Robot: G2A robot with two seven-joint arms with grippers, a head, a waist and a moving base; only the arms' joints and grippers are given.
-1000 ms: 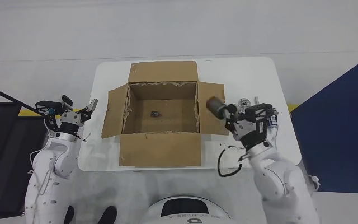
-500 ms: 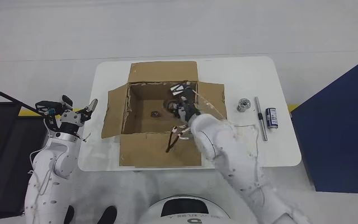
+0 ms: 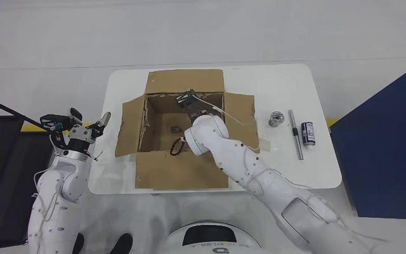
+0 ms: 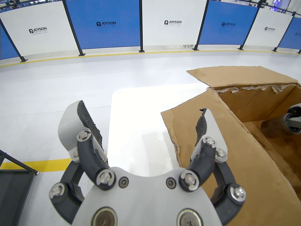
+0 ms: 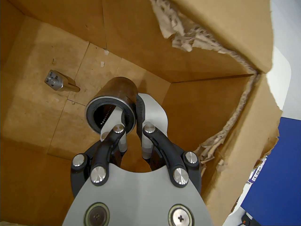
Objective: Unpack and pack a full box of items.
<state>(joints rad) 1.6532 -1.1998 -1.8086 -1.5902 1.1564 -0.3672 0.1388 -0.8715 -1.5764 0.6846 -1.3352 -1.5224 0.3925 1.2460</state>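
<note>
While your right claw (image 5: 127, 109) sits down inside the box (image 3: 181, 170), it is clenched on a dark cylinder (image 5: 117, 90), one finger inside the bore and the other pressed against the outer wall. By my reading you are in the packing half of the job, with this piece about to be set down. It hangs above the cardboard floor, near the far wall, with a small metal block (image 5: 58, 83) lying on the floor just beside its path.

The next move calls for lowering the piece to the floor clear of that block, then loosening the grip and drawing the inner finger straight out so it does not drag the piece along.

The cylinder looks like a short, thick-walled steel sleeve, dark outside with a brighter rim, and probably heavy and slick.

On the table (image 3: 285, 82), a round silver part (image 3: 275, 119), a thin rod (image 3: 295, 134) and a small blue can (image 3: 308, 133) are not yet packed.

Your left claw (image 4: 143, 123) is spread wide and empty, at the table's edge beside the box's flap.
</note>
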